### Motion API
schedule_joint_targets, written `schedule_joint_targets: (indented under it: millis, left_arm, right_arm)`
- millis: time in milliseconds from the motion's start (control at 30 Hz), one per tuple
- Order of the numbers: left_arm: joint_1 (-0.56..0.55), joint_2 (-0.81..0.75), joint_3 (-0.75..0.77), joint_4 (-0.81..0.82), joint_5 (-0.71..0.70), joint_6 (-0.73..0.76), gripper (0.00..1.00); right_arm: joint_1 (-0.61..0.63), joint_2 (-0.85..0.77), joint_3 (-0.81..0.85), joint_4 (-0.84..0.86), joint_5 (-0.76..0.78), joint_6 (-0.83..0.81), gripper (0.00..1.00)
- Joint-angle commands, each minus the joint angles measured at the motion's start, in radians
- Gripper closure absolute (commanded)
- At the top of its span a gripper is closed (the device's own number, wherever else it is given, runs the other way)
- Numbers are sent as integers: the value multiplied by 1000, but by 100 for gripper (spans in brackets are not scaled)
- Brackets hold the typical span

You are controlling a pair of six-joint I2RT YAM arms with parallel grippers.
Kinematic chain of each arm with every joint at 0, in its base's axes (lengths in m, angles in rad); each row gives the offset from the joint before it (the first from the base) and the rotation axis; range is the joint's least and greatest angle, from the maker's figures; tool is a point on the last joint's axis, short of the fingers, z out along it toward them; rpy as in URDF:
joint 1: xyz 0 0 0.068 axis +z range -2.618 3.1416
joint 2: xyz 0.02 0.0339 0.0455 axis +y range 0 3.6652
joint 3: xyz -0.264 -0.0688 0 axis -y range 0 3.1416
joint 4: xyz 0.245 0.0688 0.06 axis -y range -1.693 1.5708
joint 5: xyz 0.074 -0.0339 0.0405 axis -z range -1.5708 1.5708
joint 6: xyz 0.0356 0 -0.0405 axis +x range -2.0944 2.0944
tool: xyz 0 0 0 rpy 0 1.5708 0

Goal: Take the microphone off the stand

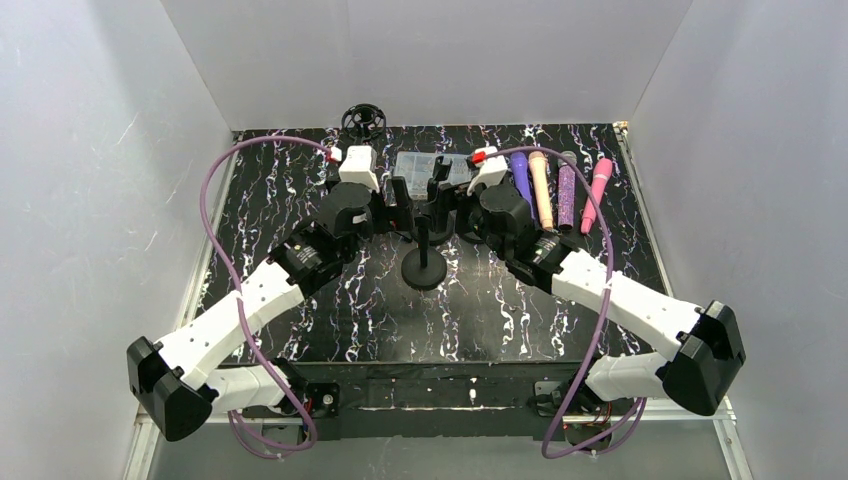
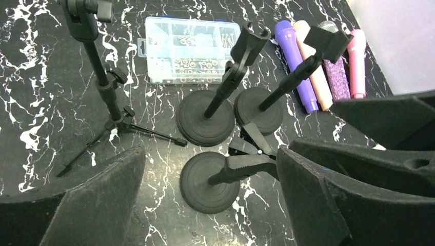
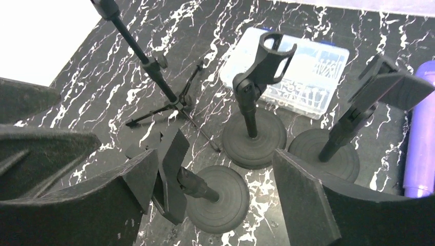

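A black stand with a round base (image 1: 424, 270) (image 2: 210, 182) (image 3: 218, 197) stands mid-table. Its clip (image 2: 256, 154) (image 3: 172, 169) is empty. Several microphones lie side by side at the back right: purple (image 1: 522, 180) (image 2: 297, 61) (image 3: 420, 154), peach (image 1: 541, 188), glittery purple (image 1: 566, 195) and pink (image 1: 597, 190). My left gripper (image 1: 398, 195) (image 2: 205, 205) is open just left of the clip. My right gripper (image 1: 443, 188) (image 3: 215, 200) is open on the other side, with its left finger (image 3: 118, 189) right beside the clip. Neither holds anything.
Two more round-base stands (image 2: 205, 118) (image 2: 259, 110) with empty clips stand just behind the front one. Behind them lies a clear parts box (image 1: 432, 165) (image 2: 187, 48) (image 3: 292, 66). A tripod stand (image 2: 102, 87) (image 3: 164, 87) is at the back left. White walls enclose the table.
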Motion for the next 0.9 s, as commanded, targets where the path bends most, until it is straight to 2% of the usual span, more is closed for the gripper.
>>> schedule_joint_targets:
  millis: [0, 267, 500, 867]
  left_arm:
    - [3, -51, 85, -83, 29, 58, 2]
    - [3, -109, 174, -213, 25, 109, 2]
    - [2, -140, 280, -402, -25, 106, 2]
    - [2, -178, 254, -467, -59, 85, 2]
  right_arm:
    - [3, -39, 115, -2, 38, -22, 4]
    - [3, -89, 206, -54, 16, -33, 2]
    - [3, -177, 232, -106, 3, -29, 2]
    - [3, -317, 178, -88, 19, -25, 2]
